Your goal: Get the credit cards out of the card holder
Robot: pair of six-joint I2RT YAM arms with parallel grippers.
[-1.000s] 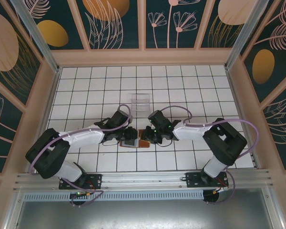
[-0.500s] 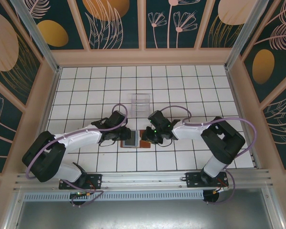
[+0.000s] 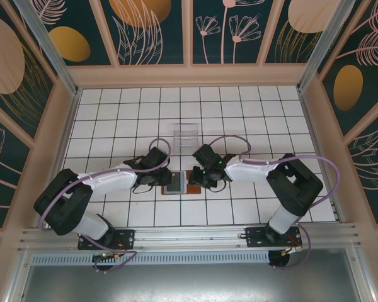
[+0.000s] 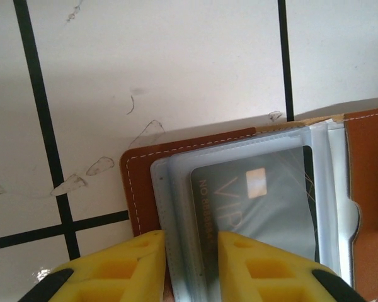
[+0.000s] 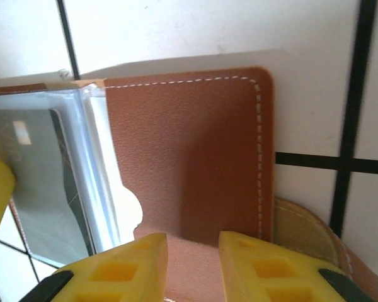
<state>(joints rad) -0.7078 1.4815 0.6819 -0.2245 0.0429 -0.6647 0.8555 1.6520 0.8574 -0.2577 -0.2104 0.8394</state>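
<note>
The reddish-brown card holder (image 3: 188,187) lies opened flat on the tiles between my two grippers. In its clear sleeves sits a grey credit card (image 4: 264,207) marked VIP, with the brown cover (image 4: 138,189) showing past it. My left gripper (image 4: 191,244) has its yellow tips down on the sleeves' left edge, a narrow gap between the jaws, straddling the card's edge. My right gripper (image 5: 192,244) stands the same way over the holder's leather flap (image 5: 189,138), which runs flat under both fingers. The card (image 5: 31,182) lies left of that flap. From above, left gripper (image 3: 163,179) and right gripper (image 3: 196,178) flank the holder.
A clear plastic tray (image 3: 187,133) stands about two tiles beyond the card holder. White tiled floor (image 3: 113,119) stretches on all sides, closed in by framed walls (image 3: 189,74). Both arms reach in low from the near edge.
My left gripper slid back to the left off the holder's middle, baring the grey card, then settled at its edge. The right gripper shifted slightly away from me.
</note>
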